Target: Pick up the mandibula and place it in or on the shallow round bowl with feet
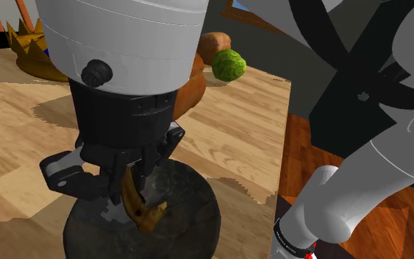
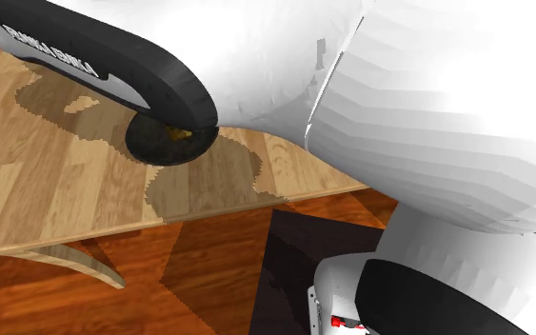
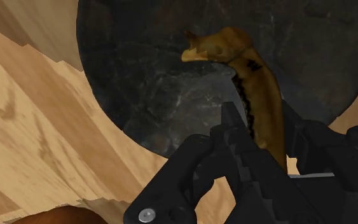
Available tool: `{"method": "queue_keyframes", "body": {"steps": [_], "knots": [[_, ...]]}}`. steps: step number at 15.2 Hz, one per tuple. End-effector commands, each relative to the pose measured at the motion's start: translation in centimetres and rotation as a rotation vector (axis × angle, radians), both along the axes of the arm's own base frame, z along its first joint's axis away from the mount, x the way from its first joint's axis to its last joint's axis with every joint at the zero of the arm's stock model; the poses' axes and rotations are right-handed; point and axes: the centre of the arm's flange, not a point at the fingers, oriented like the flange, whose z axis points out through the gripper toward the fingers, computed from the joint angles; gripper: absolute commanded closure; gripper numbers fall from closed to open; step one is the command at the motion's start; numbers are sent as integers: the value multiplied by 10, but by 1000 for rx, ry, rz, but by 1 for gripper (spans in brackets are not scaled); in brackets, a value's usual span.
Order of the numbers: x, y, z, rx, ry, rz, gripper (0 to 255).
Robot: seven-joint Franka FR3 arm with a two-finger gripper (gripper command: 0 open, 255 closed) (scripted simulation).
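Note:
My black gripper (image 1: 134,197) hangs just above a dark, stone-like round bowl (image 1: 195,215) near the wooden table's front corner. Its fingers are shut on the mandibula (image 1: 142,209), a yellow-brown jawbone whose free end points down toward the bowl's inside. In the wrist view the gripper (image 3: 260,126) clasps the lower stretch of the mandibula (image 3: 246,69), and the bone's curved tip stands over the middle of the bowl (image 3: 147,81). In the second exterior view the bowl (image 2: 147,147) peeks out under the arm, with a bit of the mandibula (image 2: 176,131) above it.
A bumpy green ball (image 1: 229,65) and a brown rounded object (image 1: 195,87) lie at the table's far side. A golden crown-like piece (image 1: 27,43) stands at the back left. The table edge (image 1: 282,151) drops to a red-brown floor (image 1: 304,147) on the right.

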Motion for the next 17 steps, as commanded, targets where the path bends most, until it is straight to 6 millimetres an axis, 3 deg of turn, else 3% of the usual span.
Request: {"method": "queue_keyframes", "body": {"steps": [1,2,3,8,12,17], "knots": [[-2,1,-5,-11,11,5,255],[-2,1,-5,-11,11,5,255],[-3,1,-4,-11,11,5,0],[-2,1,-5,-11,11,5,0],[-7,2,45,-11,11,5,0],[-7,2,45,-11,11,5,0]]}}
